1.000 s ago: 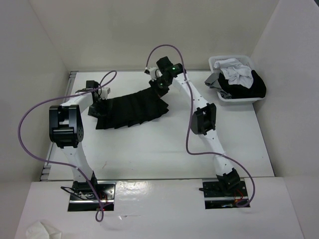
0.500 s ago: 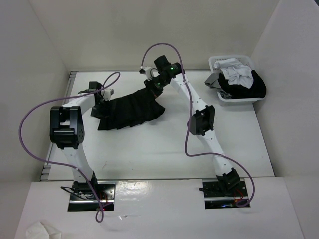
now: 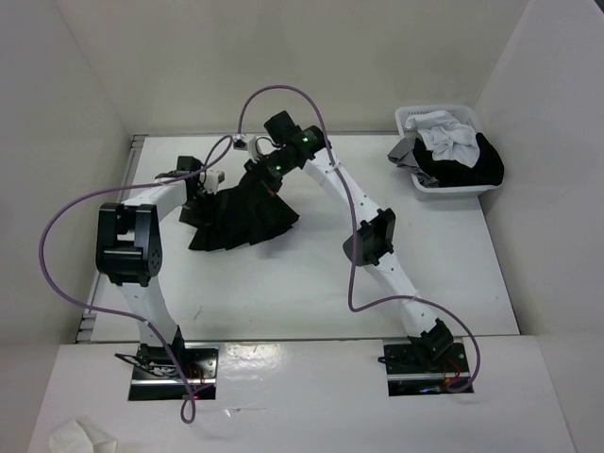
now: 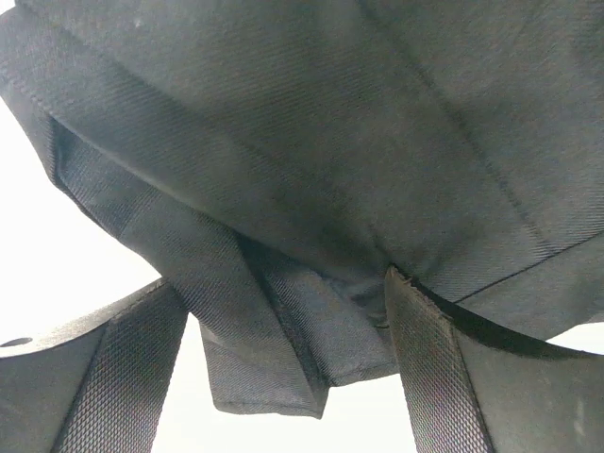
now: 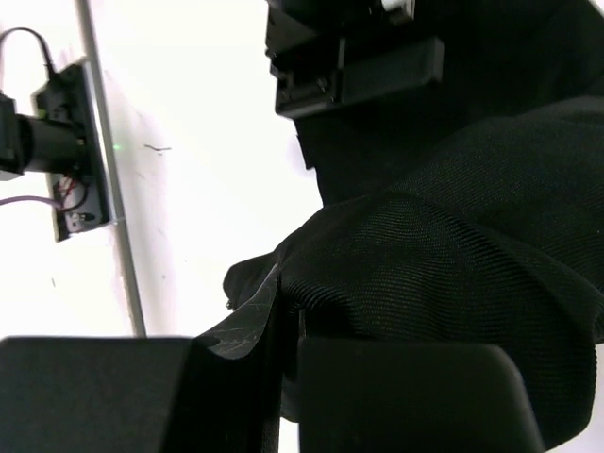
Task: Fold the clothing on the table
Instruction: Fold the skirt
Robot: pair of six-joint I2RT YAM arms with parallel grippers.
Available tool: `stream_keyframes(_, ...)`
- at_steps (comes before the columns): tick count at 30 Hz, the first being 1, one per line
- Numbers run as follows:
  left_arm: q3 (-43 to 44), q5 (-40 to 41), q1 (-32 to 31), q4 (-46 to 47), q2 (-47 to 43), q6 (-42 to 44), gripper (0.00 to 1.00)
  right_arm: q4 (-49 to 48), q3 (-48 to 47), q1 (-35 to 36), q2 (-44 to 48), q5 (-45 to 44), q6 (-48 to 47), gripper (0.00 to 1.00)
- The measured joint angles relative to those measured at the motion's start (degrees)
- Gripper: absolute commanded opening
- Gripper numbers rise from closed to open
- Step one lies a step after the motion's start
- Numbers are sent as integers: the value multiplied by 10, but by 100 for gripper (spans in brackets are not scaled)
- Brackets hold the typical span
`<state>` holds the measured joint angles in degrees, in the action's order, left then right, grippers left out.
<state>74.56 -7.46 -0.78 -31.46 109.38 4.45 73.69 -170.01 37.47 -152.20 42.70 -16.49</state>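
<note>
Well, I saw my right pincer [image 5: 291, 332] clamped tight on a bunched fold of the black skirt [image 3: 236, 215]. My left pincer [image 4: 283, 368] stood wide, cloth draped across its gap.

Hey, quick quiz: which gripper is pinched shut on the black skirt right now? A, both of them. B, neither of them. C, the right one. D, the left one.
C: the right wrist view shows the right gripper closed tight on a fold of the black skirt, while the left gripper stands wide open with fabric only draped through it.
</note>
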Motion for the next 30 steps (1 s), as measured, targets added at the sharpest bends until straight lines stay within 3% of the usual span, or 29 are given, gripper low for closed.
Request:
stream_keyframes(6, -8, -2, -9, -4, -14, 0, 88, -3, -19, 3, -5, 17, 7, 1)
stream_keyframes(12, -9, -23, 4, -24, -46, 3, 94, -15, -33, 10, -26, 24, 21, 1)
stream_keyframes(19, 29, -100, 116, -76, -167, 30, 100, -61, -36, 17, -68, 51, 60, 4)
stream_keyframes(21, 34, -115, 158, -85, -216, 44, 100, -85, -37, 17, -76, 61, 82, 13)
stream_keyframes(22, 34, -120, 175, -92, -238, 48, 100, -99, -37, 17, -79, 67, 96, 45)
stream_keyframes(24, 30, -128, 203, -106, -287, 63, 100, -137, -38, 17, -83, 87, 125, 63)
stream_keyframes(25, 25, -130, 212, -114, -310, 71, 100, -160, -38, 17, -85, 96, 143, 77)
stream_keyframes(28, 9, -137, 232, -140, -356, 90, 100, -234, -33, 17, -87, 135, 195, 93)
stream_keyframes(30, -1, -141, 243, -157, -367, 100, 100, -279, -27, 18, -88, 155, 221, 95)
